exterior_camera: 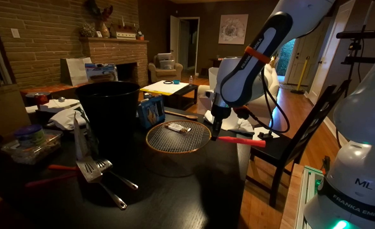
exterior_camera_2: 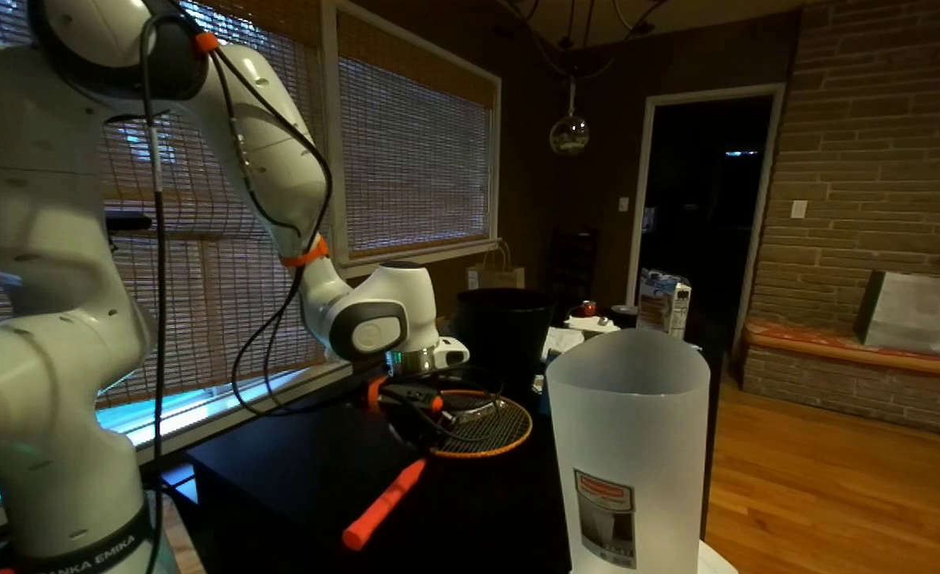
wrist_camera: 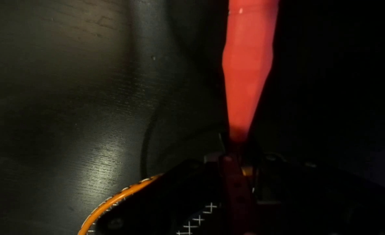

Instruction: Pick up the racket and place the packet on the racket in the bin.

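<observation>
In an exterior view the claw [exterior_camera: 215, 137] clasped the racket [exterior_camera: 200, 138] between head [exterior_camera: 178, 140] and red handle [exterior_camera: 243, 141], above the worktop [exterior_camera: 174, 203], the handle pointed right, the packet [exterior_camera: 177, 128] lay on the strings [exterior_camera: 165, 141], the black bin [exterior_camera: 111, 105] stood at left.

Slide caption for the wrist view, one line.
Above the dark table, the gripper holds the racket near the narrow end of its red handle, orange rim curving at lower left.

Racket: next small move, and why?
Probably raise the racket a little, keeping it level: the tool holds it off the table, the packet lies on it, and the bin has its rim higher than the racket.
</observation>
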You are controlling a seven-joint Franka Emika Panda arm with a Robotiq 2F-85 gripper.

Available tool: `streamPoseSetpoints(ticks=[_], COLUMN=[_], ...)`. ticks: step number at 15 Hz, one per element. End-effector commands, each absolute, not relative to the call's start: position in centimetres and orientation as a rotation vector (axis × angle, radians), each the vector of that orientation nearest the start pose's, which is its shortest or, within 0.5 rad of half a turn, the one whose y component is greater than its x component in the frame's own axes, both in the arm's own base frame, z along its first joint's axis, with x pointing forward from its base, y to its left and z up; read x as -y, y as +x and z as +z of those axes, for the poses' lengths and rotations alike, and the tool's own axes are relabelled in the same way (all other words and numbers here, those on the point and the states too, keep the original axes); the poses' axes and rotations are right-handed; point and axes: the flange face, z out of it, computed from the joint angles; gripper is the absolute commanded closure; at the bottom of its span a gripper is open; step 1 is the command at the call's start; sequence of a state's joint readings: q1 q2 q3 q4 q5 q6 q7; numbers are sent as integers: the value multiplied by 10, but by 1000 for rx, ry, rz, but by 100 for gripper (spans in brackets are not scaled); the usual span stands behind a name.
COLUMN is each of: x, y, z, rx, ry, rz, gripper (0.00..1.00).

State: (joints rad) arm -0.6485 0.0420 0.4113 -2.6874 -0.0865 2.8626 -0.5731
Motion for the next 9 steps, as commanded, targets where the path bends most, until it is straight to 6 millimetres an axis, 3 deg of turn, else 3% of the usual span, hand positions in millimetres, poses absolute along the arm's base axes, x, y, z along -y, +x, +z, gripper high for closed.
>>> streamPoseSetpoints(ticks=[1, 6, 9], x=[102, 109, 110], y=[412, 414, 416], z=[264, 300, 311], rx=[665, 656, 657], ry=[-3159, -3151, -3143], rz=[-163, -121, -84], gripper=[97, 97, 97])
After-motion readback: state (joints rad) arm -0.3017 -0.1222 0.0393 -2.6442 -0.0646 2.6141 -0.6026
